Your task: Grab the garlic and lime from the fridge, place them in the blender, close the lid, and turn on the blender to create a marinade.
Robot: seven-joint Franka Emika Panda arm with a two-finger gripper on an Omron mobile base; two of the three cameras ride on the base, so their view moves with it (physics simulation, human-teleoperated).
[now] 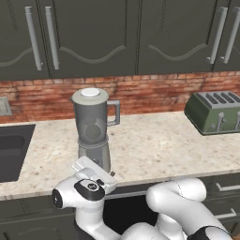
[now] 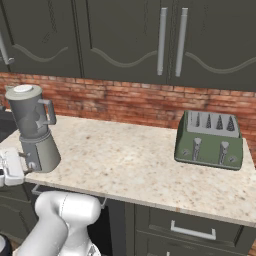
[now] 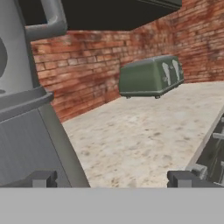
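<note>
I see gripper [image 3: 111, 179] at the worktop's [image 1: 154, 150] front edge, fingers [image 3: 41, 178] spread wide, holding nothing | blender [image 1: 93, 129] near the front edge, close by the sink [image 1: 11, 150], its base just beside the fingers | lid [image 1: 90, 92] sits on the jug | toaster [image 1: 215, 111] at the back, well apart

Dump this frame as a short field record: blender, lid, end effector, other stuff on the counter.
blender: upright on the counter, near the front edge, handle toward the toaster
lid: seated on the jug mouth
jug contents: cannot tell through the smoky wall
end effector: open, holding nothing, low at the blender's base on its front side; one fingertip in front of the base, the other over bare counter
toaster: green, against the brick wall, apart from the blender
sink: dark basin beyond the blender, away from the toaster
</note>
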